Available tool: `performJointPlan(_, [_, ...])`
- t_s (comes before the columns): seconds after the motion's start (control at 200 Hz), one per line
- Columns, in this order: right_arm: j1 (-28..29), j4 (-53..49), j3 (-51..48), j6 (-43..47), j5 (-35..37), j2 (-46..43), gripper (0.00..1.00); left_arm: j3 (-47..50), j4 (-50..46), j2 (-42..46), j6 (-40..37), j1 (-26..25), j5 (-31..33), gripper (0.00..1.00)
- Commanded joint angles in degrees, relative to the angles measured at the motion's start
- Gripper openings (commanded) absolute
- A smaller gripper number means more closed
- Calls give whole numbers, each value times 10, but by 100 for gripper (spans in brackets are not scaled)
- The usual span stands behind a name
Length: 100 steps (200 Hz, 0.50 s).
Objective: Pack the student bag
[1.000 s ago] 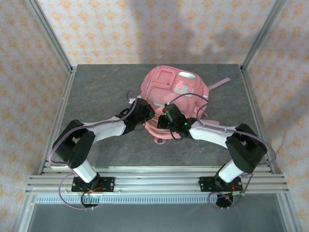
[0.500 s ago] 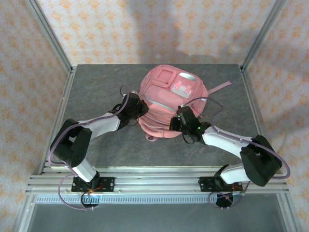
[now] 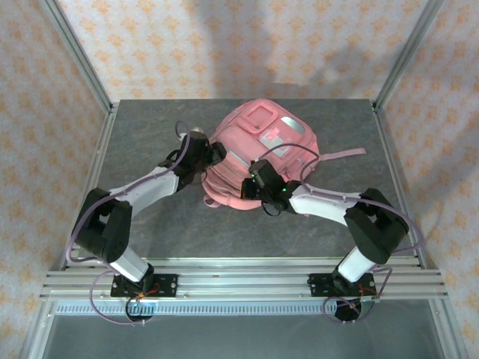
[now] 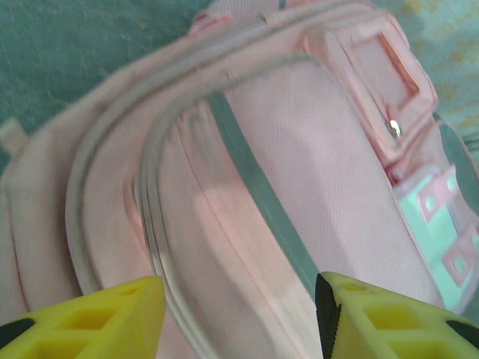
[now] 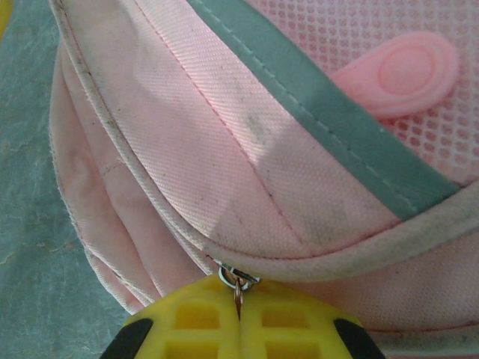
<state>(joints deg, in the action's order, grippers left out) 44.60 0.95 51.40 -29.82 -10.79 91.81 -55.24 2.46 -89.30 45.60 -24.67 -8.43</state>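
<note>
Now the student bag [image 3: 263, 146] sits further toward 9 o'clock on the counter [image 3: 150, 134] than half a second ago. Wrist views add what the top view blurs — right end effector [image 5: 239, 298] pinched on the zip pull [image 5: 236, 283], left end effector [image 4: 239, 303] gaping wide at the bag's 9 o'clock.

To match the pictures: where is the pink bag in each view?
Top external: the student bag lies far-middle on the table.
Left wrist: across the frame, above the open left hand.
Right wrist: centre and right; the right hand pinches its zip pull.
Shared landmark: the grey table, upper left and left in the wrist views.
</note>
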Motion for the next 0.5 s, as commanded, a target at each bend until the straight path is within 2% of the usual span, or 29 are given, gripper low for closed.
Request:
performJointPlan(0.0, [4, 10, 18, 1, -13, 7, 0, 52, 22, 28, 40, -40, 13, 56])
performJointPlan(0.12, [4, 12, 19, 1, -15, 10, 0, 77, 62, 21, 76, -81, 21, 55])
performJointPlan(0.31, [4, 14, 18, -1, -18, 7, 0, 37, 67, -39, 82, -109, 34, 54])
performJointPlan(0.39, [4, 14, 15, -2, -16, 6, 0, 19, 68, -61, 80, -111, 36, 41])
performJointPlan(0.496, [4, 9, 10, -1, -10, 1, 0, 7, 69, -75, 76, -111, 39, 11])
